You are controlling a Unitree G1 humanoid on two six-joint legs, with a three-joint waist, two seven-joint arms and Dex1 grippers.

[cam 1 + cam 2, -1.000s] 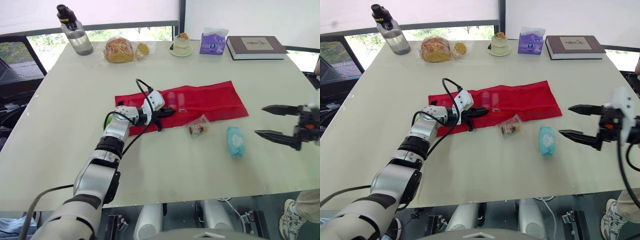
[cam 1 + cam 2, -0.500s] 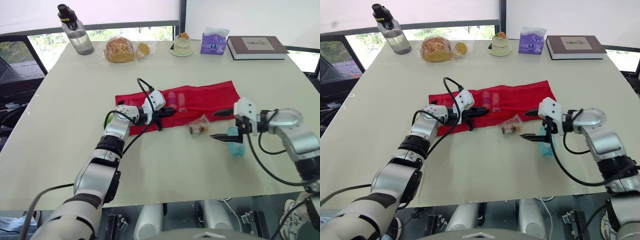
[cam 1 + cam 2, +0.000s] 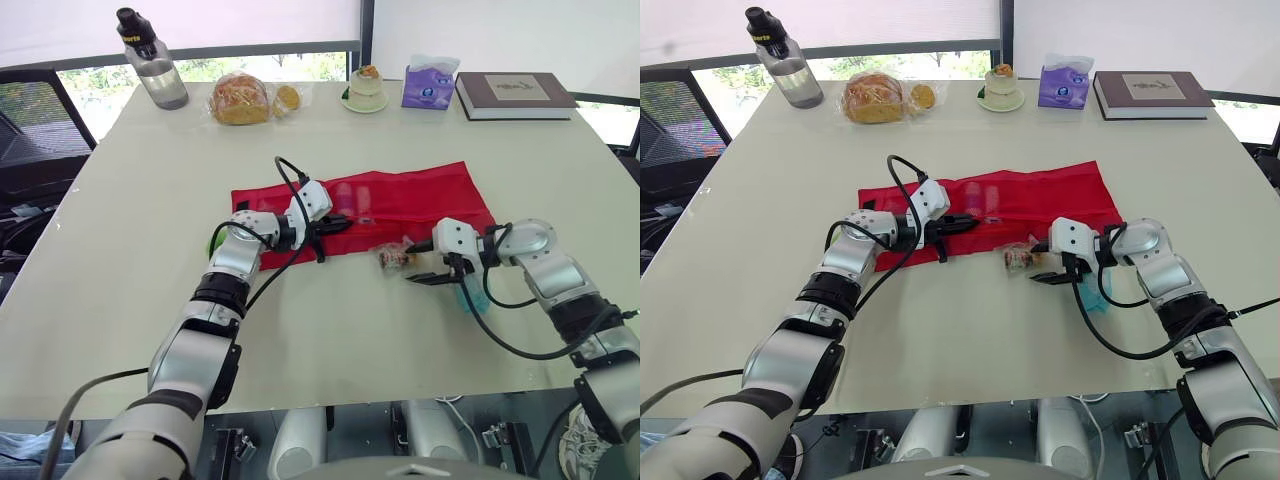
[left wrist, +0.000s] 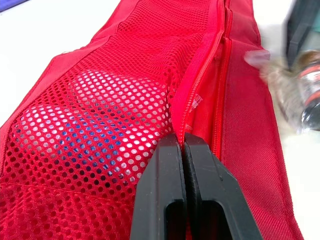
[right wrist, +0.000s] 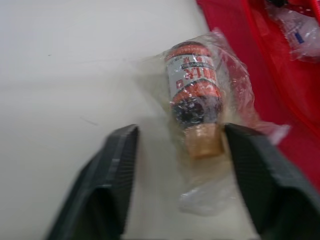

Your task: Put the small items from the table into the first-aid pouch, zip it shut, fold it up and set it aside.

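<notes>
Left jaws: closed, pinched on the lip of the mesh pocket (image 4: 115, 100) of the red pouch (image 3: 420, 195), right at the zip line (image 4: 220, 65). The fingers (image 4: 170, 200) are pressed flat together with fabric caught at the tips. It reads as an anchor grip that holds the pocket mouth up and stops the pouch sliding on the worktop (image 3: 330, 340) while the other arm loads. Something pale with blue print sits behind the mesh, just ahead of the left tips.

Right jaws: open wide and empty, low over the worktop. The bagged bottle (image 5: 192, 92) lies just ahead of the tips, lined up with the gap but nearer one finger (image 5: 260, 190), cap end pointing back at the jaws. The bag's loose film reaches in between the tips; I can't tell if it touches. The bottle sits between the two sets of jaws, just beside the pouch edge, so it's a short carry to the held mouth.

The blue pack (image 3: 1096, 292) lies behind the right jaws near the wrist, partly hidden and unpacked.

My read is pre-grasp on the bottle. The next move should advance, then close across the bottle body rather than the film. A film-only pinch on a slick, crinkly bag could let the bottle swing or slip out. Zip and fold haven't started.
</notes>
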